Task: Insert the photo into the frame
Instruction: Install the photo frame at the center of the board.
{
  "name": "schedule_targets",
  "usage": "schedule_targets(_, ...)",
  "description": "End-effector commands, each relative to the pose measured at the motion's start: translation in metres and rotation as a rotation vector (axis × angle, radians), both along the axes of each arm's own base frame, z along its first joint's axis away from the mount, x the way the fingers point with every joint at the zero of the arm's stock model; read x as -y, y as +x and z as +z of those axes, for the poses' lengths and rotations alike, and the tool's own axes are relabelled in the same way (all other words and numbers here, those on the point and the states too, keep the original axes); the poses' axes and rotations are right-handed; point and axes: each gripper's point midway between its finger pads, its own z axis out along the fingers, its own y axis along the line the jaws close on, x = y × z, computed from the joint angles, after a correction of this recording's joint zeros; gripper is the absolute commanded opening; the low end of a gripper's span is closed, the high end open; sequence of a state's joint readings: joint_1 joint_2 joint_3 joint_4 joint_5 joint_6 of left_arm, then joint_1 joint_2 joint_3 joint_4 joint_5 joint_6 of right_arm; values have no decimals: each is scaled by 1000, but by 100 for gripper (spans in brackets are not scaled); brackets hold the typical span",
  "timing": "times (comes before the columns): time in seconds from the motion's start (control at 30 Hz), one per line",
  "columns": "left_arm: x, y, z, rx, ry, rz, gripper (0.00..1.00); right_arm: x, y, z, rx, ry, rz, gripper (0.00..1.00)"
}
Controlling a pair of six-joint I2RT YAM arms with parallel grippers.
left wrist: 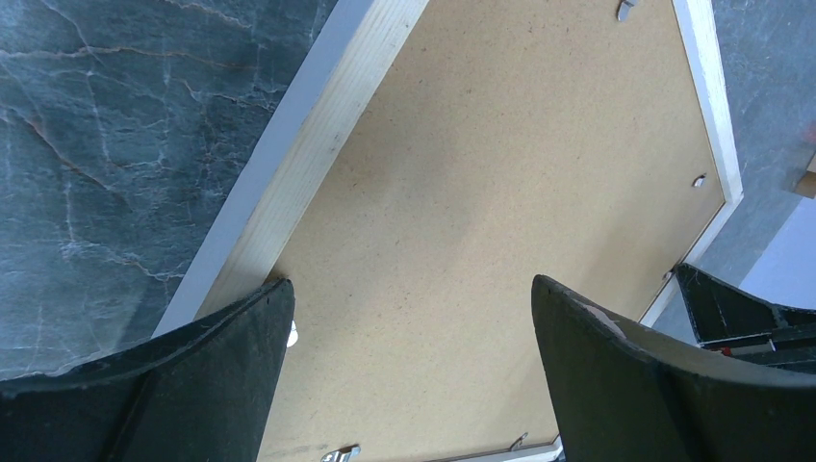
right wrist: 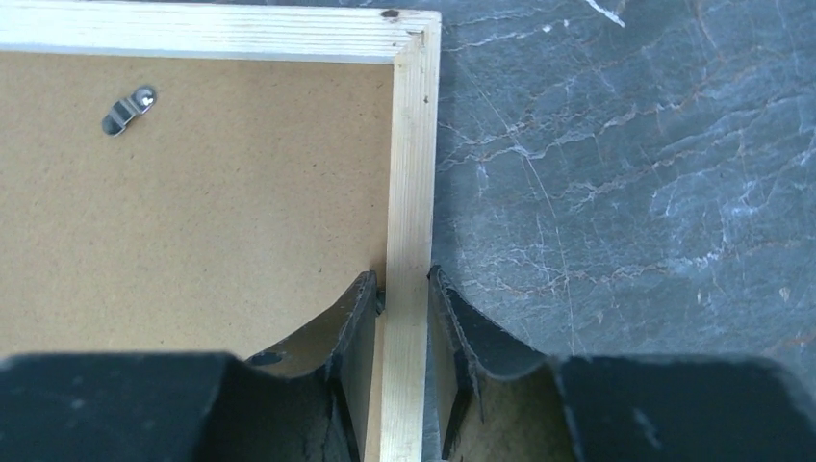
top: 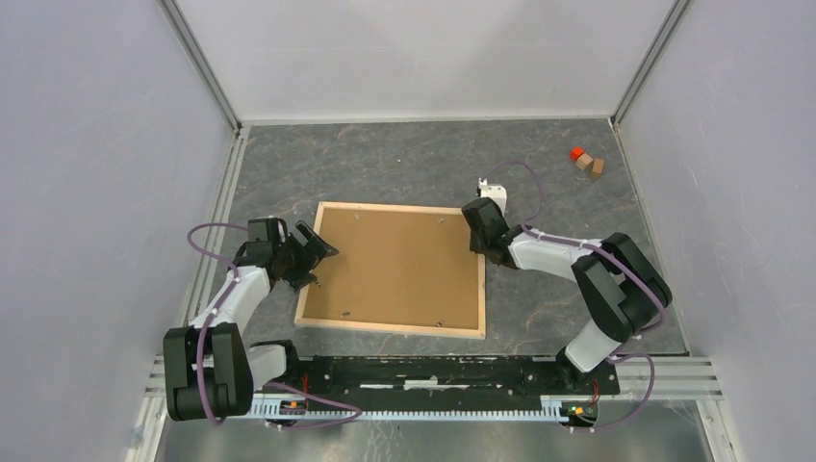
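Pale-wood frame point(top: 395, 206) lies back up, brown board point(top: 399, 265) inside it — right gripper point(right wrist: 406, 289) pinches its right rail; left gripper point(left wrist: 412, 281) hovers, jaws wide.

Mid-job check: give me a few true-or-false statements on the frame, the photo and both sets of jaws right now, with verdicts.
1. The frame lies back up with the brown backing board inside it. True.
2. The left jaws are clamped on the frame's left rail. False: they stand wide open above that rail and the board, holding nothing.
3. The right jaws straddle the frame's right rail, one finger on each side. True.
4. The photo lies on the table beside the frame. False: no photo shows in any view.
5. Small blocks sit near the table's far right corner. True.
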State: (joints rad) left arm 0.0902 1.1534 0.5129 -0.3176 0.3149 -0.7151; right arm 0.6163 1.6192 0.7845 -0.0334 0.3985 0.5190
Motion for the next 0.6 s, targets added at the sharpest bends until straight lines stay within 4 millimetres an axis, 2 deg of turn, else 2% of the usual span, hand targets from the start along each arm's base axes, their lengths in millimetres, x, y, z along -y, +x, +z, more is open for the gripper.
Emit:
schedule_targets(0.0,-2,-9,-11,-51,-12,43,100,2,-65,-52,-337,-40,-84,0)
schedule_targets(0.23,-4,-10,-12,-58,-3,55,100,5,-81,-59,-321,43,-224,0)
schedule_targets(0.3,-4,-10,-13,-57,-3,56,100,4,-80,-58,-308,49,-233,0)
schedule_targets(0.4,-3,-10,-12,-56,-6,54,100,-4,-66,-49,-312,-1,-182,0)
schedule_targets(0.43,-3,-10,-12,-55,-8,54,100,-5,-61,-45,-313,-27,-175,4)
schedule_targets(0.5,-3,-10,-12,-52,-12,54,100,-8,-53,-38,-302,-45,-137,27)
schedule_targets(0.53,-2,-10,-12,-53,-14,54,100,-9,-51,-34,-292,-39,-136,35)
schedule_targets(0.57,-2,-10,-12,-52,-15,53,100,-11,-50,-32,-286,-29,-131,37)
